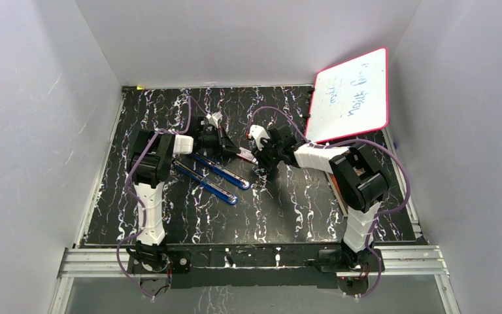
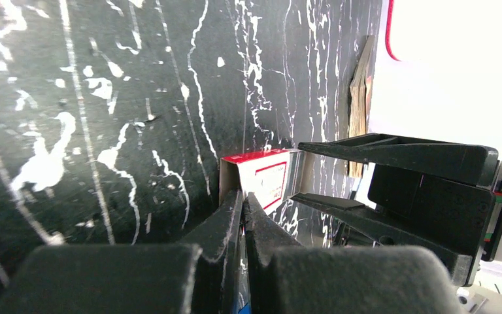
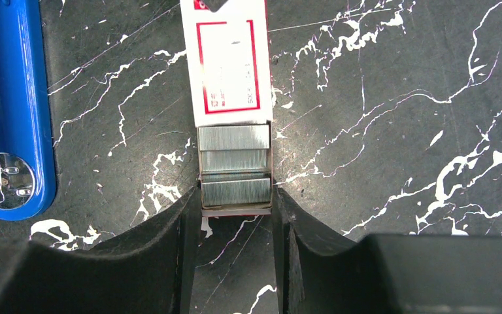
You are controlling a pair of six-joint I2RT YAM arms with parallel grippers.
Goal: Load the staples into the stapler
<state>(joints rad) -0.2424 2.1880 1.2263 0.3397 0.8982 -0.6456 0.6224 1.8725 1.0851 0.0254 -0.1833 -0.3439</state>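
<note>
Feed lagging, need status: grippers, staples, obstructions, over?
Left gripper shut at box end. Right gripper clamps drawer; staples exposed. Blue stapler lies apart, nothing blocking.

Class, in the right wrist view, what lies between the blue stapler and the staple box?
Only bare marbled tabletop separates stapler and box, per the right wrist view.

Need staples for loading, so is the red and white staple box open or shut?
Open: the staple box has its tray slid out, with rows of silvery staples exposed between the fingers of the right gripper.
</note>
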